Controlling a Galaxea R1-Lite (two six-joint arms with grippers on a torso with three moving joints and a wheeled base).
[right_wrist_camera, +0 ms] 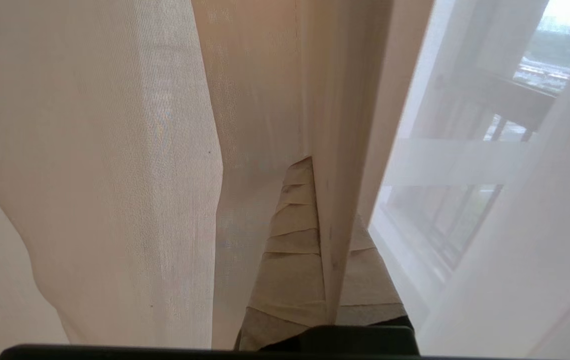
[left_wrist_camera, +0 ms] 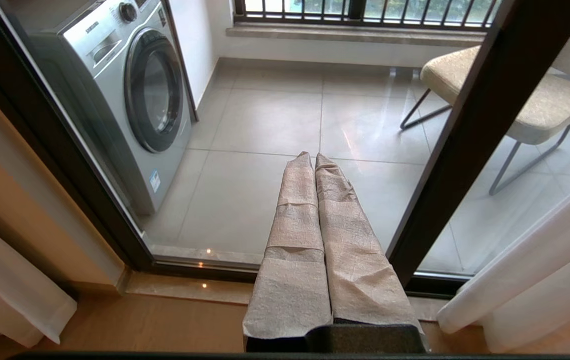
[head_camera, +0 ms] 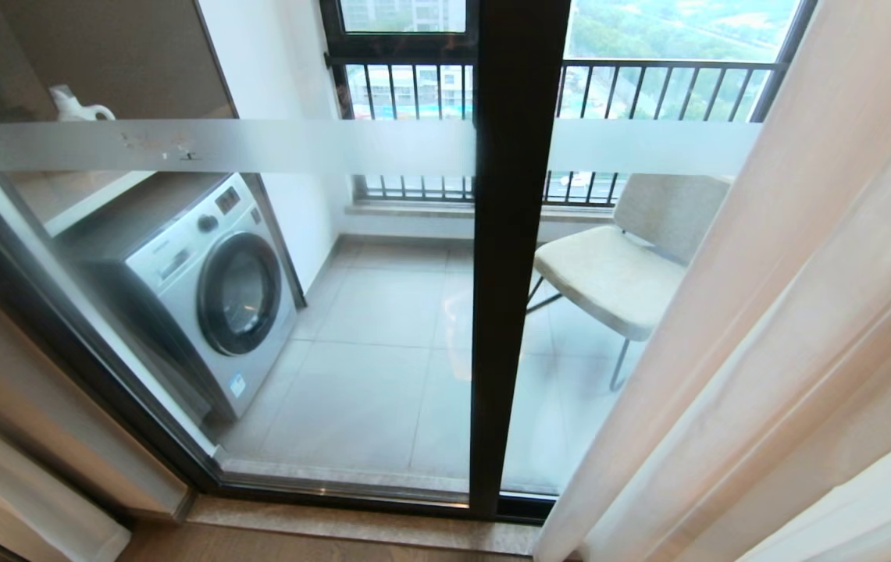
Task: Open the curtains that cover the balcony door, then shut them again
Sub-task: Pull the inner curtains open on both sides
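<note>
Balcony floor tiles (head_camera: pixel 367 343) fill the middle of our head view, seen through the balcony door (head_camera: pixel 514 257), whose dark centre post splits the glass and whose frosted band (head_camera: pixel 258 145) crosses it; the small marks on the band are too faint for us to read. We see the curtains (head_camera: pixel 789 328) drawn back to the right of the door, a beige pleated layer in front with a white layer at the far right, both cut off by the picture edge; more pale fabric (head_camera: pixel 16 499) hangs low at the left, also cropped.

Our right gripper (right_wrist_camera: pixel 314 165) is buried among the curtain folds, out of the head view. Its cloth-wrapped fingers (right_wrist_camera: pixel 289 235) lie pressed together, with a fold edge running down across them. We cannot tell whether fabric is pinched between them. Sheer cloth veils the glass beside it.

Our left gripper (left_wrist_camera: pixel 313 156) is clear of the curtains, fingers closed on nothing, pointing at the door glass.

Beyond the glass: a washing machine (head_camera: pixel 211 289) at left with its drum door closed and contents not visible, a padded chair (head_camera: pixel 625 273) partly hidden behind the curtain, and a black railing (head_camera: pixel 648 86).
</note>
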